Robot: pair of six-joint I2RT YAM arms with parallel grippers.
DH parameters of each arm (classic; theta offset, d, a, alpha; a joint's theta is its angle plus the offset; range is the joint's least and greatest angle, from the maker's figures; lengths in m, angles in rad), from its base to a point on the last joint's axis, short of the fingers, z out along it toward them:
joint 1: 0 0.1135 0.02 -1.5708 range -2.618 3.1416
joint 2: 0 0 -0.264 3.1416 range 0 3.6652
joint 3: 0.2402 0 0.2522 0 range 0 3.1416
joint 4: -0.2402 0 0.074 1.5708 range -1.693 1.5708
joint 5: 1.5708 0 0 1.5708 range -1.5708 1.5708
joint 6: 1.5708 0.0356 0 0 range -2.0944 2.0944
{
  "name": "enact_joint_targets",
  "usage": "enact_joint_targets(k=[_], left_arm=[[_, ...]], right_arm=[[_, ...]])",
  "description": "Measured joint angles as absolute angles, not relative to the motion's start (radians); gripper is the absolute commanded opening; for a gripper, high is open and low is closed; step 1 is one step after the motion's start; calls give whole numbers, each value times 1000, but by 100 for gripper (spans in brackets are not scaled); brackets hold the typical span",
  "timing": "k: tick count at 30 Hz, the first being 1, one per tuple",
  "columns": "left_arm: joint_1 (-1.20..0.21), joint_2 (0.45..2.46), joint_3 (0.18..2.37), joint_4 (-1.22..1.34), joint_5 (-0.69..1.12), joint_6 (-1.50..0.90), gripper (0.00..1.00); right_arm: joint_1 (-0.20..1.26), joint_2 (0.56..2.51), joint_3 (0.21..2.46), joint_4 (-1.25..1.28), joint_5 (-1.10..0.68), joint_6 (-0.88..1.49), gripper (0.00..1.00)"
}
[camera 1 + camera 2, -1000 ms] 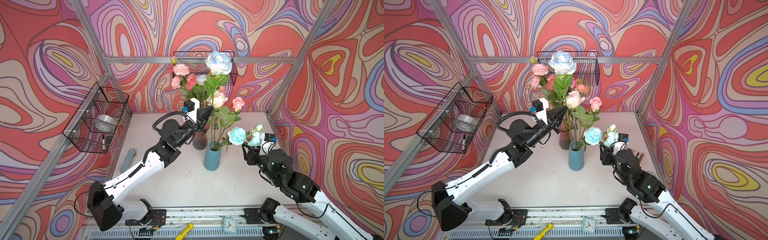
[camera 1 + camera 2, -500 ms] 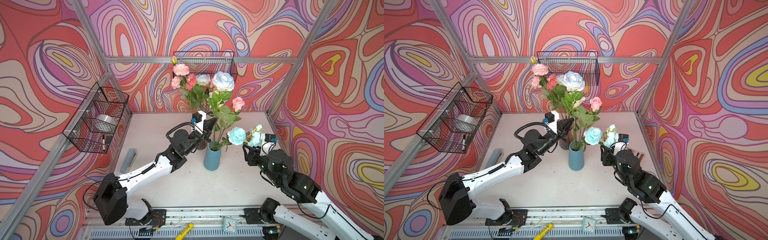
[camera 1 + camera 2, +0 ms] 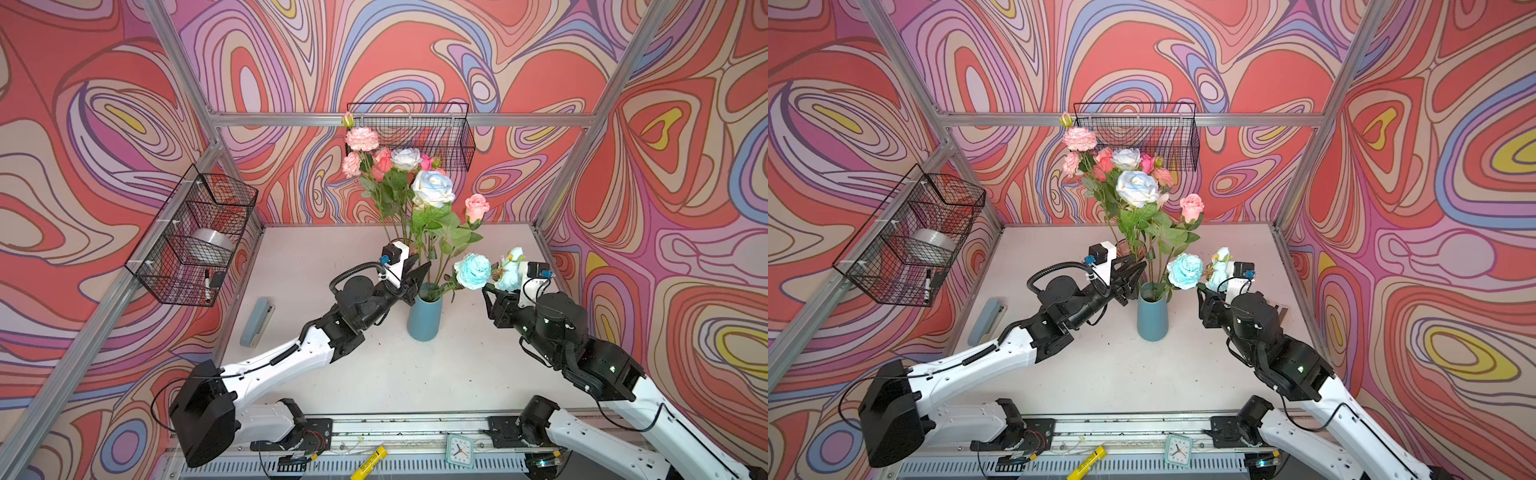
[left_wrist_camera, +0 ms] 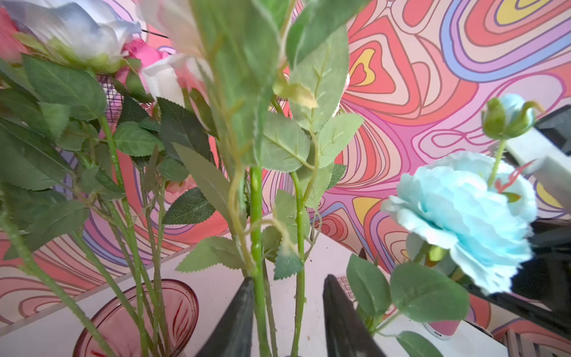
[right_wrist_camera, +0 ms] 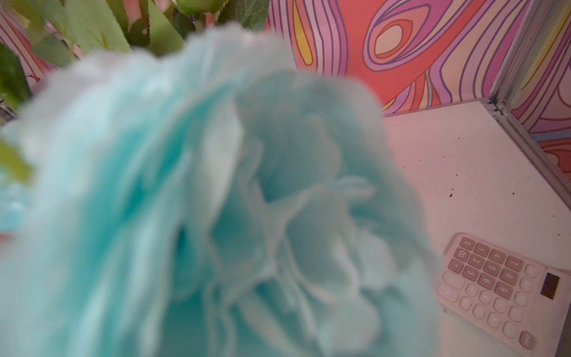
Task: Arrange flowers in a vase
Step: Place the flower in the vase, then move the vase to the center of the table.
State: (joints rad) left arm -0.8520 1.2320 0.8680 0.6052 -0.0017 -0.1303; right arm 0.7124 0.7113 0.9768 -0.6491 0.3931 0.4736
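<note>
As the flowers stand in the blue vase at frame centre, the left gripper has its fingers parted around two stems, gripping nothing; for the right gripper, finger state cannot be told.

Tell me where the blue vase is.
In both top views the blue vase stands upright mid-table, in front of the pink glass vase, with the left gripper beside its rim on the robot's left and flower stems inside.

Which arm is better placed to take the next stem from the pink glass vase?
Left: the open left hand is beside the pink glass vase; the right hand lies to the right of the blue vase.
</note>
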Motion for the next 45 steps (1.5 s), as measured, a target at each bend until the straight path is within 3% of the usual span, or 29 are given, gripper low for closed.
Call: enact_joint_targets(k=[12,22,29,36,40,45], left_arm=[[-852,1138,807,490,3,-138,56],[-852,759,746,318,-39,-166,62],[-852,532,439,256,-265,-325,64],[-852,531,307,168,-365,-435,62],[-852,607,274,259,-329,-477,61],[-854,859,273,385,-176,-507,50]], right_arm=[[712,794,1019,-643,353,477,59],[712,851,1217,-787,322,526,60],[712,879,1280,-955,294,609,54],[712,854,1281,-1073,272,692,36],[712,831,1226,-1068,252,721,42],[712,839,1117,-1019,250,754,48]])
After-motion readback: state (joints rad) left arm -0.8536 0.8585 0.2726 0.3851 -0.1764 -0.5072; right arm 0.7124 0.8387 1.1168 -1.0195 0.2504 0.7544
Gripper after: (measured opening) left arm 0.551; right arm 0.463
